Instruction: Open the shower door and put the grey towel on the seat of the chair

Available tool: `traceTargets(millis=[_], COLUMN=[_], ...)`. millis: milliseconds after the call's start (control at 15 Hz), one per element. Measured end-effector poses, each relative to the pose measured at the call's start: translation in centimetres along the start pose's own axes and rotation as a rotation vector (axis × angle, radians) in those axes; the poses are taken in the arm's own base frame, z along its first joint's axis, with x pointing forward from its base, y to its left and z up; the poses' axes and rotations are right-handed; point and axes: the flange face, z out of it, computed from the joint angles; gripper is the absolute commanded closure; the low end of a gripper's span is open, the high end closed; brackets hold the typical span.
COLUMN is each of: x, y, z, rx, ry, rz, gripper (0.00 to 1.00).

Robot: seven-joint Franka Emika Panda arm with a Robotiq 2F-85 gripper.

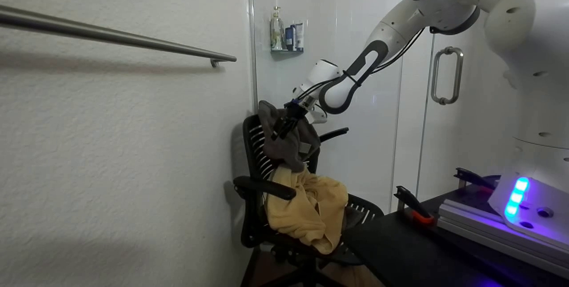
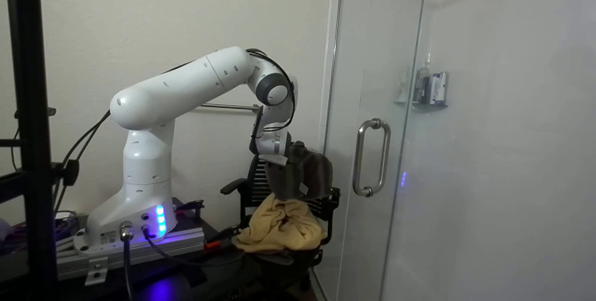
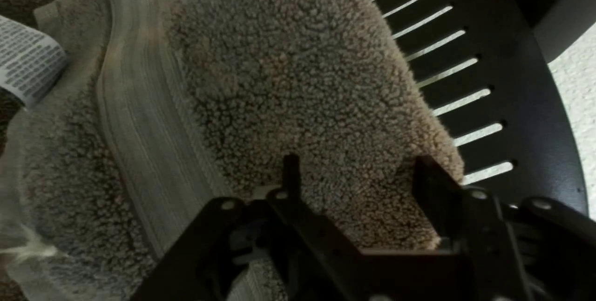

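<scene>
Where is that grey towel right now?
In both exterior views, the grey towel covers part of the black chair's backrest, just above the yellow cloth and left of the shower door's handle.

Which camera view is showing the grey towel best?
The wrist view: the grey towel fills much of it, so its label and band show in detail. Both exterior views show it smaller, at the chair's backrest, partly hidden.

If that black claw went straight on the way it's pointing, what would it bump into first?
Most likely the grey towel, right ahead of the gripper, with the chair's back behind it. Depth is unclear; gripper and towel may already touch.
</scene>
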Motion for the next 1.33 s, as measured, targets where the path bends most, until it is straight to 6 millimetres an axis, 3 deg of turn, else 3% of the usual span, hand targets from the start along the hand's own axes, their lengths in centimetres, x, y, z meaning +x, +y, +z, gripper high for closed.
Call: traceTargets(millis=[200, 267, 400, 933, 1333], x=[0.5, 0.5, 0.6, 2.2, 3.2], y=[0.7, 0.8, 0.9, -1.5, -2.6], z=[0.1, 0.3, 0.7, 1.1, 0.8], rx=[-0.039, -0.048, -0.07, -0.081, -0.113], ry=[0.008, 0.008, 0.001, -0.04, -0.054], rz=[-0.004, -0.007, -0.002, 0.043, 0.101], gripper=[0.9, 0.45, 0.51, 0.0, 0.0])
